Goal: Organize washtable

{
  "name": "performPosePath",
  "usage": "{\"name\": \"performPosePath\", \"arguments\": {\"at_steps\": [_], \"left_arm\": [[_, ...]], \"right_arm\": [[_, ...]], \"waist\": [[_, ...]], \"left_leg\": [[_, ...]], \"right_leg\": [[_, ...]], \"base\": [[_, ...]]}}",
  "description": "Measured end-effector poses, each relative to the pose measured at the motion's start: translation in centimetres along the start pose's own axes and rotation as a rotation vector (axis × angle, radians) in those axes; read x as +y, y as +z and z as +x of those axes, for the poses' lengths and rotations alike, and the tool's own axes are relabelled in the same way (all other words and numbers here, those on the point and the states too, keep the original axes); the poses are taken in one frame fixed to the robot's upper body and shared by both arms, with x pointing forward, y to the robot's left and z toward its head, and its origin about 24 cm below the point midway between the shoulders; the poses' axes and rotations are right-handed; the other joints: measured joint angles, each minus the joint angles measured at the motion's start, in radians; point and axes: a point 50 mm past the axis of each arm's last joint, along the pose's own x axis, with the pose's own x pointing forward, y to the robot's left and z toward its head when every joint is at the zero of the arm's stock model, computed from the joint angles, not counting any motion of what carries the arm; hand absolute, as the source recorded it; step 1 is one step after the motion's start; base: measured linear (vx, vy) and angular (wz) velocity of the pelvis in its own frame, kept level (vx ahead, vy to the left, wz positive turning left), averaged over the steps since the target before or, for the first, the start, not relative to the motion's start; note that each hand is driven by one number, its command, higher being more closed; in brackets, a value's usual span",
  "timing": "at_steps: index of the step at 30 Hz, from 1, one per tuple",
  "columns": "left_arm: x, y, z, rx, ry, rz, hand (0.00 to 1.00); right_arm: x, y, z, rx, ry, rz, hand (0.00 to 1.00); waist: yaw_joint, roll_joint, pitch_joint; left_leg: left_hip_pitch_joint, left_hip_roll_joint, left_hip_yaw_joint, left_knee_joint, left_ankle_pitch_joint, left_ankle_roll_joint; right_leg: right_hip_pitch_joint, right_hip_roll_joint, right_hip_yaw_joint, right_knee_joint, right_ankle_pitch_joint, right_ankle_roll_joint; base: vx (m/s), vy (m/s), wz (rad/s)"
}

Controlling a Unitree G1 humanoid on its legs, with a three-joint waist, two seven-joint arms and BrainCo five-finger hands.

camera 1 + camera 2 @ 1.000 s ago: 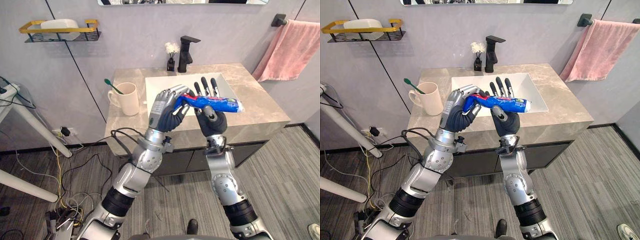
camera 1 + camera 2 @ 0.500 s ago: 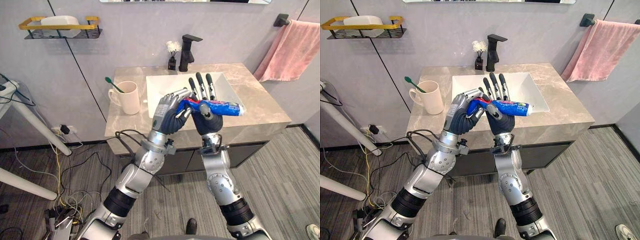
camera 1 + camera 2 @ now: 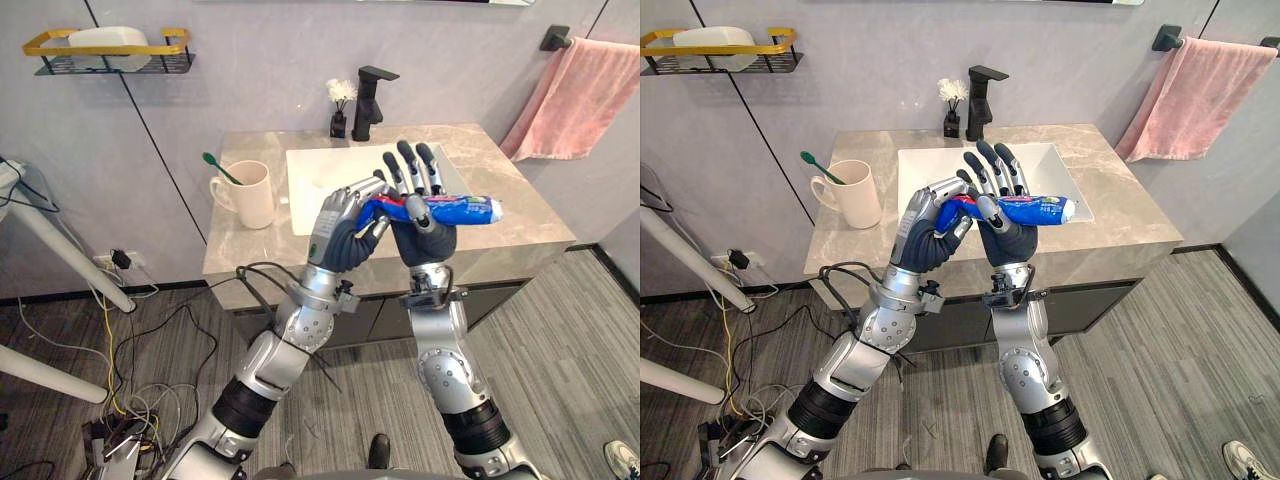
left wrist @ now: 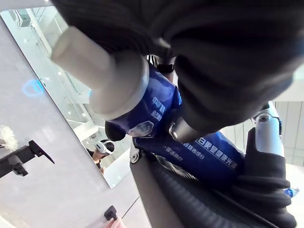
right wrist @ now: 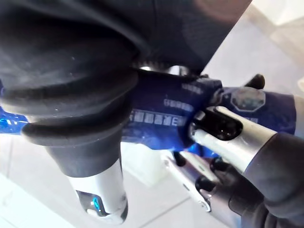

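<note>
Moved: toothpaste tube [image 3: 455, 209], slightly right.
Left hand [image 3: 340, 228]: curled round crimped end.
Right hand [image 3: 428, 238]: thumb pins tube.
Below: bench [image 3: 520, 225] front edge.

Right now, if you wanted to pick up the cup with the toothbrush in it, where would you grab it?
Grab the mug by its handle, coming from the robot's left. The mug stands upright and the handle sticks out on that side, away from the sink. The toothbrush leans above it, so probably come in low.

Eyes above washtable [image 3: 232, 248]; wrists seemingly close
</note>
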Motion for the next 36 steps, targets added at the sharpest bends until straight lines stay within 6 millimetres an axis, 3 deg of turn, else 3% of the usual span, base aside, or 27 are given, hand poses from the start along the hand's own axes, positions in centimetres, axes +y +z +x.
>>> {"name": "performPosePath", "arguments": {"at_steps": [13,14,27,31,36], "left_arm": [[-1.0,0.0,-0.8,0.026,-0.02,-0.04,1.0],[-1.0,0.0,-0.8,0.027,-0.021,-0.039,0.0],[-0.5,-1.1,-1.2,0.09,0.017,-0.042,0.0],[0.6,-2.6,-2.3,0.19,0.062,-0.009,0.0],[3.9,-5.1,-3.6,0.329,0.196,0.08,0.0]], "right_arm": [[0.1,0.7,0.2,-0.05,-0.047,-0.075,1.0],[0.2,0.7,0.2,-0.054,-0.055,-0.08,1.0],[-0.4,1.4,0.3,-0.087,-0.096,-0.137,1.0],[-1.2,2.7,0.3,-0.14,-0.128,-0.194,1.0],[-3.5,6.7,-0.2,-0.312,-0.232,-0.284,1.0]], "waist": [[0.0,0.003,0.002],[0.0,0.004,0.003],[0.001,0.02,0.014],[0.006,0.021,0.014],[0.024,0.021,0.015]], "left_leg": [[0.003,0.0,0.006,-0.001,0.0,0.0],[0.003,0.0,0.005,-0.001,0.0,0.0],[0.016,-0.001,-0.009,-0.002,0.0,0.0],[0.015,-0.001,-0.018,-0.004,0.0,0.0],[0.012,-0.003,-0.036,-0.005,0.001,0.0]], "right_leg": [[0.0,0.0,0.007,-0.002,0.0,0.001],[0.0,0.0,0.007,0.0,0.0,0.001],[0.022,-0.001,-0.011,0.0,-0.002,0.003],[0.024,-0.002,-0.018,0.0,-0.005,0.005],[0.03,-0.004,-0.037,0.0,-0.009,0.003]], "base": [[0.0,0.002,-0.02],[0.0,0.0,0.0],[0.0,0.0,0.03],[-0.01,0.004,0.06],[0.0,0.006,0.09]]}}
